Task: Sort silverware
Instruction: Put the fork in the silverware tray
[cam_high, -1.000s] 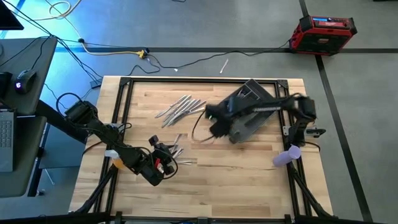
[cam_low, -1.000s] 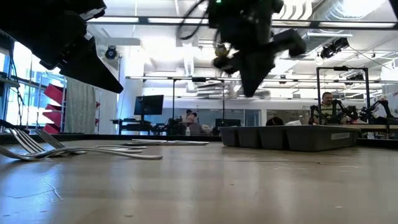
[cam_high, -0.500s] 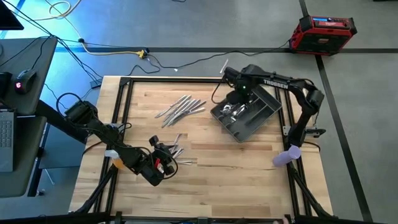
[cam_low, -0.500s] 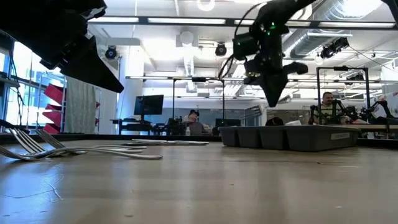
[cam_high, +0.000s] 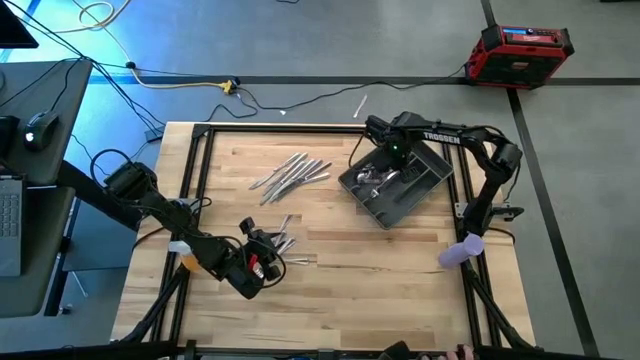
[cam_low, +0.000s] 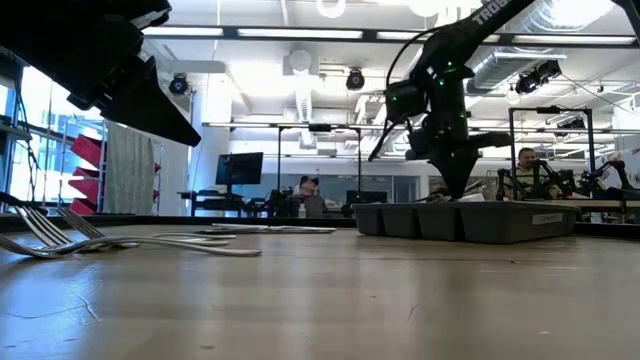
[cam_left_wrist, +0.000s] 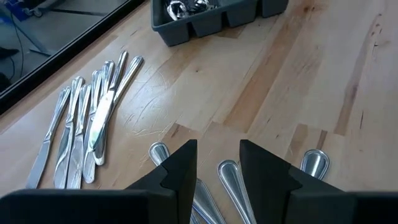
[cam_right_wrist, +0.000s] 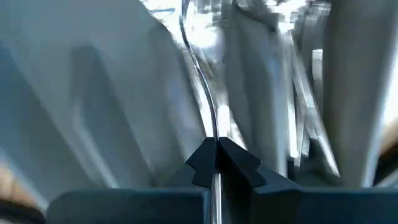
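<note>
Hovering low over the near-left part of the wooden table (cam_high: 340, 290), the left gripper (cam_high: 262, 265) had its two fingers (cam_left_wrist: 177, 171) parted with nothing between them; just beyond them lay the handle ends of a few forks (cam_left_wrist: 233, 177), pointing away from it. Forks (cam_low: 60, 235) rested on the wood close to the low camera, under that arm. Farther toward the middle of the table, a loose fan of knives (cam_high: 290, 175) lay side by side, touching or overlapping, well apart from the gripper. To the right of them stood the dark grey tray (cam_high: 432, 180), set at an angle to the table's edges, with several shiny pieces piled in one of its compartments (cam_high: 375, 180). The right gripper (cam_high: 392, 150) reached down into the tray at its far side, fingertips at or just below the rim in the low view. Its fingers (cam_right_wrist: 239, 162) were clenched on a slim piece of silverware (cam_right_wrist: 208, 109), whose curved shaft ran forward between the tray's grey walls. Which kind of piece it was could not be told.
</note>
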